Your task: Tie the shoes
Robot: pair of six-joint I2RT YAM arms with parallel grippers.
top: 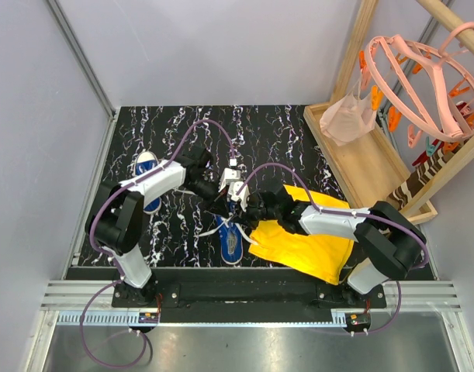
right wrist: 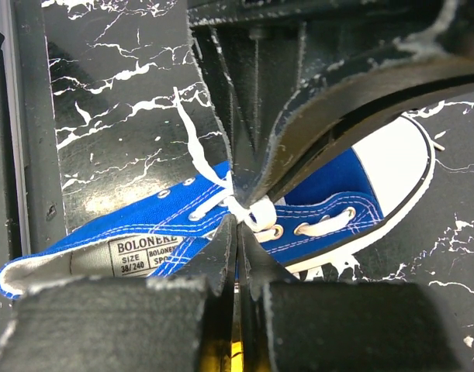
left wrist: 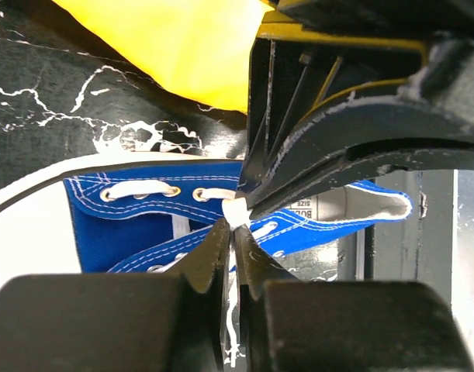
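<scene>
One blue shoe (top: 230, 242) with a white toe cap lies on the black marbled table between the arms, seen close in the left wrist view (left wrist: 143, 225) and the right wrist view (right wrist: 322, 186). The other shoe (top: 147, 167) lies at the left, partly hidden under the left arm. Both grippers meet tip to tip over the near shoe's eyelets. My left gripper (top: 235, 203) (left wrist: 231, 225) is shut on a bunch of white lace (left wrist: 235, 211). My right gripper (top: 247, 209) (right wrist: 238, 221) is shut on the same lace (right wrist: 256, 211). A loose lace end (right wrist: 192, 147) trails across the table.
A yellow cloth (top: 306, 248) (left wrist: 182, 46) lies under the right arm beside the near shoe. A wooden tray (top: 361, 167) and a rack with a pink clip hanger (top: 423, 77) stand at the right. A wall borders the table on the left.
</scene>
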